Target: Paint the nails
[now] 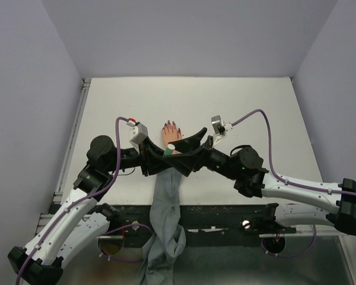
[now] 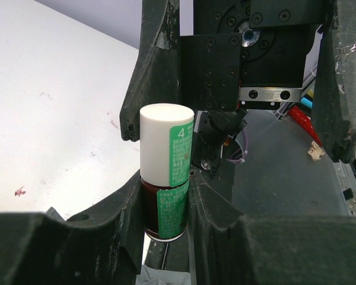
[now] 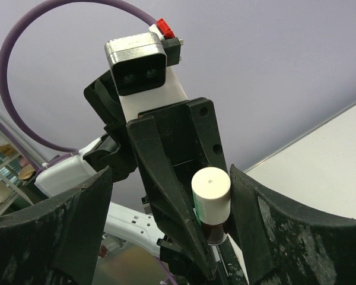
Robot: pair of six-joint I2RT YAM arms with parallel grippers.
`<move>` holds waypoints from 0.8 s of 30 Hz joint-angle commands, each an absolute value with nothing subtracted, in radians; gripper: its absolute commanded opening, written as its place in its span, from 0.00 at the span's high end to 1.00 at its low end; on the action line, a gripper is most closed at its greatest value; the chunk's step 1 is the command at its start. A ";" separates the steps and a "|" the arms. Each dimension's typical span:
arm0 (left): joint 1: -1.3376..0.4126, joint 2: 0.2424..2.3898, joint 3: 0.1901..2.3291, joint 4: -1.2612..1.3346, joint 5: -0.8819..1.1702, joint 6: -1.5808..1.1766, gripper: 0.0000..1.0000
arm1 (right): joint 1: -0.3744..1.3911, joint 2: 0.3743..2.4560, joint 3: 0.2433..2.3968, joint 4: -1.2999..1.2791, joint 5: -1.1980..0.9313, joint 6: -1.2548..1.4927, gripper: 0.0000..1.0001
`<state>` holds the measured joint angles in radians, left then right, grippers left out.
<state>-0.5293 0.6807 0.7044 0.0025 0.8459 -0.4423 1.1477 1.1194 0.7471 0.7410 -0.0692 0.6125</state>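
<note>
A small dark red bottle (image 2: 164, 205) with a green label and a white cap (image 2: 165, 142) stands upright, clamped at its glass body by my left gripper (image 2: 164, 181). My right gripper (image 3: 171, 178) is open, and its jaws stand on either side of the cap (image 3: 210, 184), which lies close to one finger (image 3: 273, 231). In the top view both grippers meet over the mannequin's wrist, the left (image 1: 164, 154) and the right (image 1: 177, 154). The peach mannequin hand (image 1: 169, 134) lies just beyond them, its dark red-purple nails (image 1: 170, 124) pointing away. Its grey sleeve (image 1: 167, 196) runs toward me.
The sleeve hangs over the table's near edge (image 1: 225, 208) between the arm bases. The white table (image 1: 255, 119) is walled at the left, back and right. Purple cables (image 1: 258, 116) loop above each wrist. Faint red stains (image 2: 21, 191) mark the table top.
</note>
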 commanded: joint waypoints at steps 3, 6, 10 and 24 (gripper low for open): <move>-0.502 0.652 0.698 -0.034 0.683 -0.431 1.00 | 1.152 1.121 0.776 0.770 -0.127 0.650 0.16; -0.502 0.632 0.698 -0.058 0.615 -0.407 1.00 | 1.154 1.118 0.779 0.762 -0.127 0.660 0.17; -0.502 0.618 0.696 -0.081 0.569 -0.387 1.00 | 1.154 1.118 0.778 0.765 -0.132 0.667 0.16; -0.502 0.586 0.686 -0.063 0.586 -0.377 1.00 | 1.152 1.072 0.802 0.551 0.113 0.701 0.17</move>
